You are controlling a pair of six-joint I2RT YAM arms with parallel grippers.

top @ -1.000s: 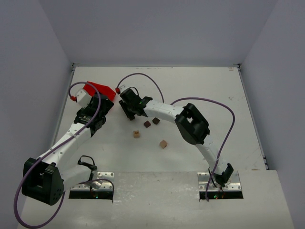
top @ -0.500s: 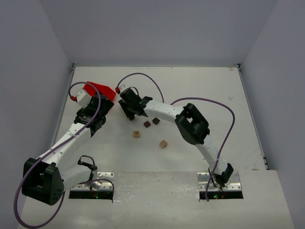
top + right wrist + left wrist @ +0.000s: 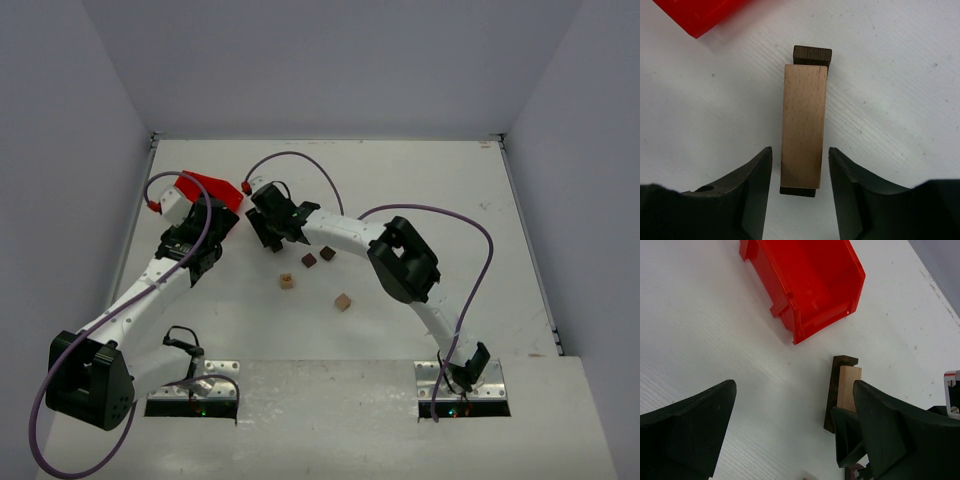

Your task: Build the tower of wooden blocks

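Note:
A slim column of wood (image 3: 804, 125), a long light tan face with dark brown showing at both ends, lies between my right gripper's (image 3: 800, 165) open fingers with a gap on each side. In the left wrist view the column (image 3: 846, 387) shows tan beside dark brown, next to the right gripper's finger (image 3: 850, 442). From above the right gripper (image 3: 268, 224) hides it. Two dark brown cubes (image 3: 309, 260) (image 3: 327, 253) and two tan cubes (image 3: 287, 282) (image 3: 343, 301) lie loose. My left gripper (image 3: 795, 440) is open and empty, left of the column.
A red plastic bin (image 3: 212, 187) sits at the far left, just beyond both grippers; it also shows in the left wrist view (image 3: 805, 285) and as a corner in the right wrist view (image 3: 695, 15). Purple cables loop over both arms.

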